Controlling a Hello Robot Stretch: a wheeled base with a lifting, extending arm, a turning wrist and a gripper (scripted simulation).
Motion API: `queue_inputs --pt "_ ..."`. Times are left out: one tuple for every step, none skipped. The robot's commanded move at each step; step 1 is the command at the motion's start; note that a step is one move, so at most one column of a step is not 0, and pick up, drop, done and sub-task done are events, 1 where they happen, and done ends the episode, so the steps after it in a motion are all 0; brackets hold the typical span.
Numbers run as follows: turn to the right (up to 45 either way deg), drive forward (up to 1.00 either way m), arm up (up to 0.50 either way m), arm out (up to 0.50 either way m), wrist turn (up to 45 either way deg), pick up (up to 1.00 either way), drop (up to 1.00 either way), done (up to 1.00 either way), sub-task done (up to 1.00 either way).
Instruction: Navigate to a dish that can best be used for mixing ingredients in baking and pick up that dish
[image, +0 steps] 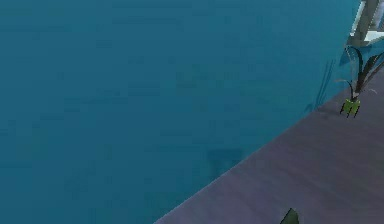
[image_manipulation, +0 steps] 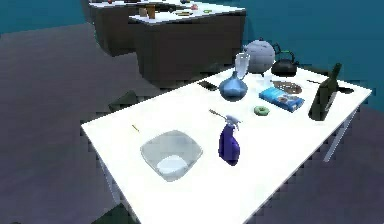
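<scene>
A pale, see-through bowl (image_manipulation: 170, 155) with rounded square sides sits on the white table (image_manipulation: 130, 140), near its front corner in the arm side view. Something white lies in its bottom. A purple spray bottle (image_manipulation: 230, 140) stands just to the right of the bowl.
Farther back on the table stand a blue vase (image_manipulation: 235, 85), a grey ball (image_manipulation: 260, 55), a black kettle (image_manipulation: 285, 65), a dark bottle (image_manipulation: 322, 95) and a blue box (image_manipulation: 280, 98). Dark counters (image_manipulation: 190, 45) stand beyond. Ahead are a teal wall (image: 130, 90), dark floor (image: 300, 170) and a small green thing (image: 350, 106).
</scene>
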Motion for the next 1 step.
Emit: queue_inputs --pt "0.0 0.00 0.38 0.00 0.0 0.00 0.00 0.00 0.00"
